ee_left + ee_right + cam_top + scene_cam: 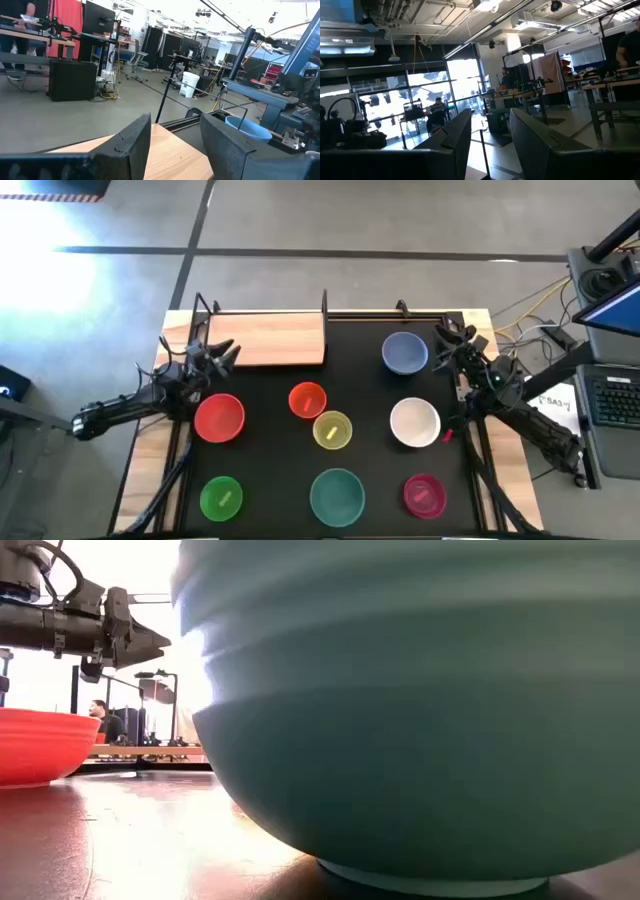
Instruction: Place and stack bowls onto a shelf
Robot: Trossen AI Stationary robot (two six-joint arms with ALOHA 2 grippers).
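Overhead now: eight bowls sit spread across the black mat (370,395) on the table (150,450), every one upright with its mouth up, none stacked and none on the shelf. The shelf (265,338) is a pale wooden board with thin black uprights, lying at the mat's far left corner, its top bare.

The blue bowl (405,352) sits at the far right, pale and matte. Nearer is the white bowl (414,423), glossy, with the magenta bowl (424,494) nearer again at the right edge. In the middle the small orange bowl (307,400) touches the yellow bowl (332,430), each with a small pale mark inside. The teal bowl (337,495), the widest, sits at the near edge; in the low view its ribbed side fills almost the whole picture, standing on a small foot ring. The red bowl (219,418) is over on the left, the green bowl (221,497) nearer, in the near left corner.

The left gripper (222,354) hovers over the shelf's left end, just beyond the red bowl, jaws parted with nothing between them. The right gripper (447,338) hangs just beside the blue bowl at the mat's far right corner, jaws also apart and empty.
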